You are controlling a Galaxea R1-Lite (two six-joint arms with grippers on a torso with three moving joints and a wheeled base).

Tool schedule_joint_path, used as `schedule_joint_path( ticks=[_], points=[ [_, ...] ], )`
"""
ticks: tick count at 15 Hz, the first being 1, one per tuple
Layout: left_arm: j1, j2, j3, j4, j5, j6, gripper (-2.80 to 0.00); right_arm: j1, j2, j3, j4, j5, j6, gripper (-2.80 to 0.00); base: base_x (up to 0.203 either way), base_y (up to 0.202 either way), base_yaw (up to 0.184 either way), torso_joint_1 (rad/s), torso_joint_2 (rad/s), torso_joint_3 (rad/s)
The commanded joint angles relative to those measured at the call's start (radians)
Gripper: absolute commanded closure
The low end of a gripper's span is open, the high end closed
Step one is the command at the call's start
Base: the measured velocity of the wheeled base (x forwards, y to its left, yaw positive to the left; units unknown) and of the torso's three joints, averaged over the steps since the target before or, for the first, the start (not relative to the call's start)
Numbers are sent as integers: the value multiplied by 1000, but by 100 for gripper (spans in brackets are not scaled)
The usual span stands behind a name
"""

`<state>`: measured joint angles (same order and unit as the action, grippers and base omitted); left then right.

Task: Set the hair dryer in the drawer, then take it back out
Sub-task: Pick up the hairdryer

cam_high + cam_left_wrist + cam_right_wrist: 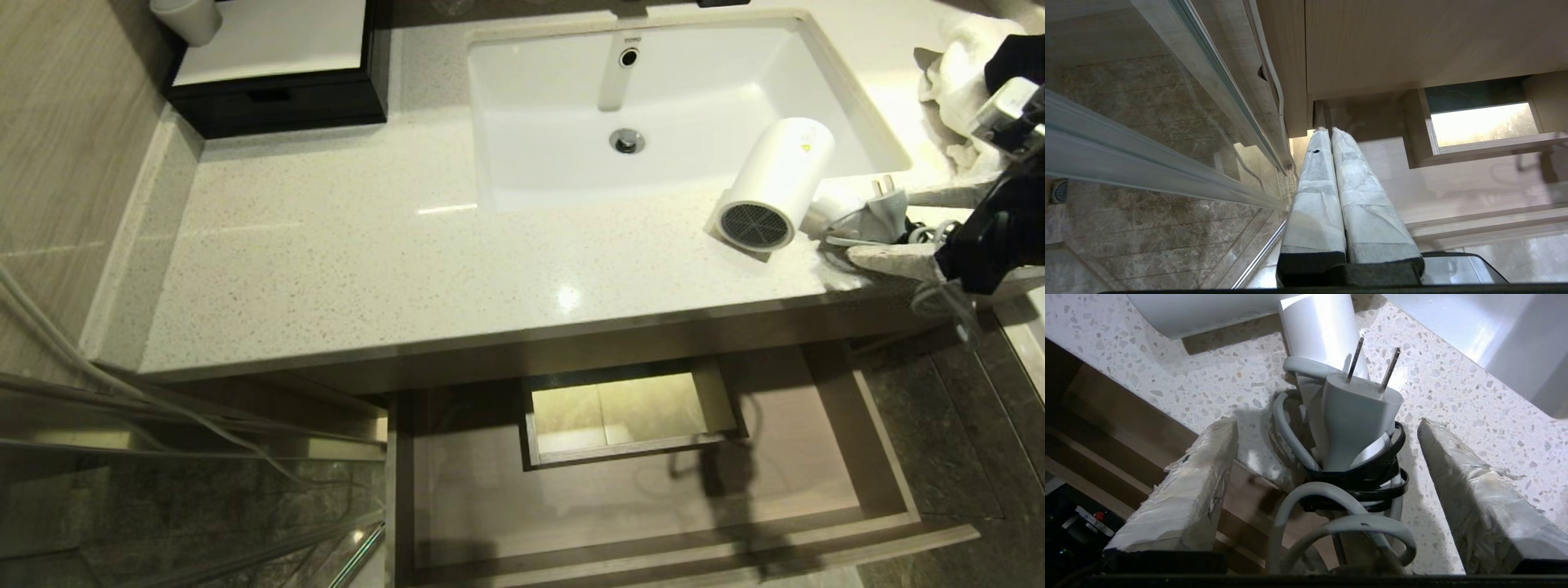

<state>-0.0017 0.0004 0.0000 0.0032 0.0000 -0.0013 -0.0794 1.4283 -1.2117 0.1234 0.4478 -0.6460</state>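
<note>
The right gripper (1327, 490) is held low at the front right edge of the speckled countertop (343, 269), its two wrapped fingers (1184, 494) spread wide on either side of the bundled cord (1343, 522) without pressing it, while the left gripper (1337, 196) is parked beside the glass panel (1147, 122) with its fingers shut together on nothing. One drawer (865, 441) is seen pulled out below the counter and nothing is seen lying in it, and one white sink basin (694, 106) is set into the counter. One hair dryer (775, 184) is lying on the countertop at the sink's front right corner, its grey grille turned to the front and its plug (1359, 416) standing with two prongs up.
</note>
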Motion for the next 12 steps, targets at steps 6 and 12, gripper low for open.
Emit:
schedule_joint_path(
  ticks=[6, 12],
  points=[
    [0, 0, 0, 0, 0, -2, 0, -3, 81, -17, -10, 43, -17, -280, 0, 0, 0, 0, 0, 0],
    [0, 0, 2, 0, 0, 0, 0, -2, 104, -31, -19, 43, -24, -280, 0, 0, 0, 0, 0, 0]
  ],
)
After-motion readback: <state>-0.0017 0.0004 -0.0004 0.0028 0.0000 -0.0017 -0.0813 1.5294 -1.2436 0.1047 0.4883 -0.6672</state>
